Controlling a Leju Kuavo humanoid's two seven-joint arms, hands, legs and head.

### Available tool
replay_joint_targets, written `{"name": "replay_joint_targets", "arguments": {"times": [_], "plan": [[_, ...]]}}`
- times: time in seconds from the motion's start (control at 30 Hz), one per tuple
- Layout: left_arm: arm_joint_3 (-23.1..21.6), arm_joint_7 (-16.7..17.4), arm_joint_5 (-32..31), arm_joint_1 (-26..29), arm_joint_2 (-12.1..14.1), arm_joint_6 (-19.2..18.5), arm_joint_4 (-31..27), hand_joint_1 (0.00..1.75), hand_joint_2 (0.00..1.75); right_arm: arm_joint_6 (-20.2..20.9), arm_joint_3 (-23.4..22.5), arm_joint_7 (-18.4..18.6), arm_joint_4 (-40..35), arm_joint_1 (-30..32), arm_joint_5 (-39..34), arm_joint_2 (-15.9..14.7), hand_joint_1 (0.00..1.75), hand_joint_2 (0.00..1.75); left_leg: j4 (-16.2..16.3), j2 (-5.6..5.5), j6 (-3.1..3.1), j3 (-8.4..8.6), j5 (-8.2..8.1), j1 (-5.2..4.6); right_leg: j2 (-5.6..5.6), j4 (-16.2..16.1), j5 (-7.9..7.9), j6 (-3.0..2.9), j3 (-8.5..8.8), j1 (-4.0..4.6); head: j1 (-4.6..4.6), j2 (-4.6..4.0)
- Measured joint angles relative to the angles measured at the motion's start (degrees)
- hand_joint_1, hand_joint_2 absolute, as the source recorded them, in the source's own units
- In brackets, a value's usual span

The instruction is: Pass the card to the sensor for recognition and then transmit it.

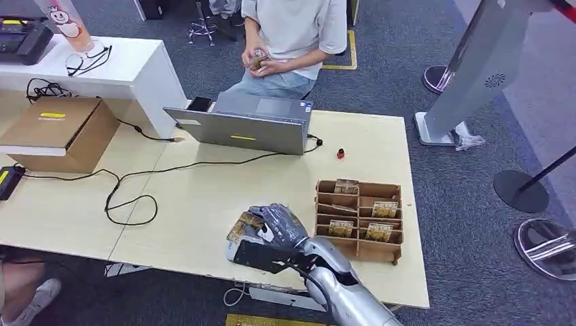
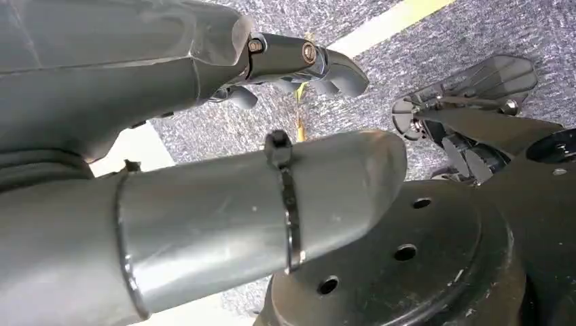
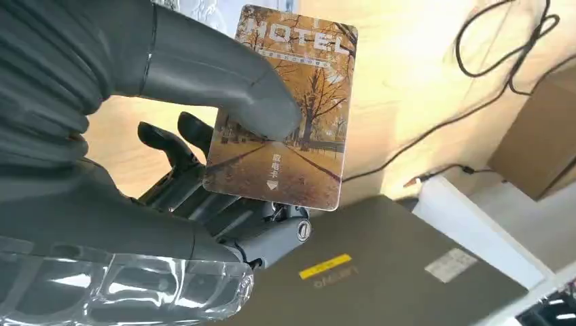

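My right hand (image 1: 277, 233) hovers over the near part of the wooden table (image 1: 197, 204), left of the card rack. It pinches a hotel card (image 1: 242, 225) between the thumb and the fingers. In the right wrist view the card (image 3: 292, 129) shows an autumn avenue and the word HOTEL, with the thumb (image 3: 224, 81) pressed on its face and the dark fingers (image 3: 183, 146) behind it. A small black device (image 1: 199, 103) lies by the laptop's far left corner. My left hand (image 2: 224, 156) hangs over grey carpet, fingers apart and holding nothing.
A wooden card rack (image 1: 358, 219) with several more cards stands right of my hand. A grey laptop (image 1: 244, 126) sits at the table's far side, with a person (image 1: 289, 41) seated behind it. A black cable (image 1: 129, 193) loops across the left; a cardboard box (image 1: 61, 132) stands far left.
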Motion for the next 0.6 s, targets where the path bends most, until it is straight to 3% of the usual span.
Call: {"name": "replay_joint_targets", "arguments": {"times": [0.6], "plan": [[0.0, 0.3, 0.0, 0.1, 0.0, -0.3, 0.0, 0.0, 0.0, -0.2, 1.2, 0.1, 3.6, -1.1, 0.0, 0.8, 1.75, 1.75, 0.0, 0.0, 0.0, 0.0, 0.0, -0.01, 0.0, 0.0, 0.0, 0.0, 0.0, 0.0, 0.0, 0.0]]}}
